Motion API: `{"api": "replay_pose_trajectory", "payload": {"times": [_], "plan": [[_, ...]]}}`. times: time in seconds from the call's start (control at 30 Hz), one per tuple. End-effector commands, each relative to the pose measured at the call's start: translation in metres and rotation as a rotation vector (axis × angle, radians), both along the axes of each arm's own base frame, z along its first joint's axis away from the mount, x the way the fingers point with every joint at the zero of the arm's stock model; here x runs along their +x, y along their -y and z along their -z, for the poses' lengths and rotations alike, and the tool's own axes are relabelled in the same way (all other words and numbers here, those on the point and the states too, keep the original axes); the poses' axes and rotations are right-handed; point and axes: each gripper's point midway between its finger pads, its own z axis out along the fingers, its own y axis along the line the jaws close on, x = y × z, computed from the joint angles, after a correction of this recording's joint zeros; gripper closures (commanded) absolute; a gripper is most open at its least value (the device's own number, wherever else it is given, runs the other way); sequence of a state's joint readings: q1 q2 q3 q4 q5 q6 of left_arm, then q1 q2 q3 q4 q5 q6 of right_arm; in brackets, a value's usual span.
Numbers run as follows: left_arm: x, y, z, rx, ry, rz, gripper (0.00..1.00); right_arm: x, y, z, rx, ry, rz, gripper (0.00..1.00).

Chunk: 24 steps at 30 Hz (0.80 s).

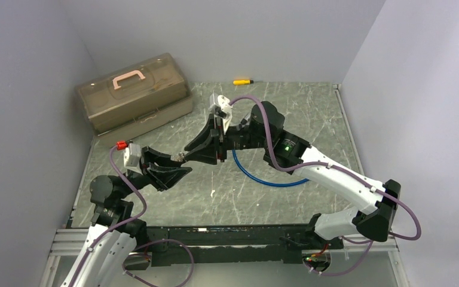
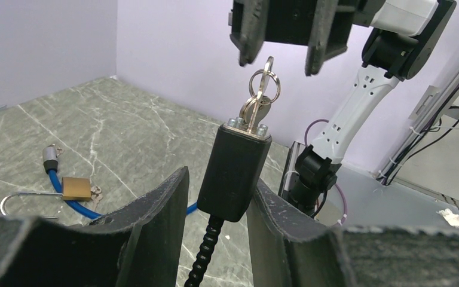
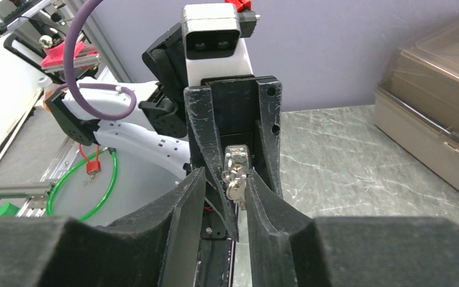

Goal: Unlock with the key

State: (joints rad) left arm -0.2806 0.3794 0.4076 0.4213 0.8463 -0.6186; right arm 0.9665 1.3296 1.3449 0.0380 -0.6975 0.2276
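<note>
A black lock body on a ribbed black cable is held upright above the table, with my left gripper shut on its sides. A bunch of silver keys on a ring stands in the lock's top end. My right gripper comes from the opposite side, jaws open and straddling the keys. In the right wrist view the keys lie against one finger, with a gap to the other, and the right gripper has no grip on them. From above, the left gripper and right gripper meet tip to tip.
A brown toolbox stands at the back left and a yellow screwdriver lies by the back wall. A blue cable with a brass padlock lies under the right arm. A green cable with a red padlock lies beyond the table's edge.
</note>
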Motion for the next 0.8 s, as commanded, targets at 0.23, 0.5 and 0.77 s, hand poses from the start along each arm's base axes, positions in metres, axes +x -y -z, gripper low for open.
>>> {"api": "replay_pose_trajectory", "payload": {"times": [0.23, 0.5, 0.77], "plan": [[-0.004, -0.004, -0.016, -0.034, 0.047, -0.014, 1.0, 0.002, -0.006, -0.019, 0.066, 0.083, 0.045, 0.73], [-0.006, -0.003, -0.018, -0.034, 0.054, -0.007, 1.0, 0.004, -0.01, -0.019, 0.072, 0.083, 0.048, 0.81], [-0.007, -0.003, -0.019, -0.036, 0.061, -0.003, 1.0, 0.0, -0.015, -0.014, 0.053, 0.077, 0.016, 0.86]]}}
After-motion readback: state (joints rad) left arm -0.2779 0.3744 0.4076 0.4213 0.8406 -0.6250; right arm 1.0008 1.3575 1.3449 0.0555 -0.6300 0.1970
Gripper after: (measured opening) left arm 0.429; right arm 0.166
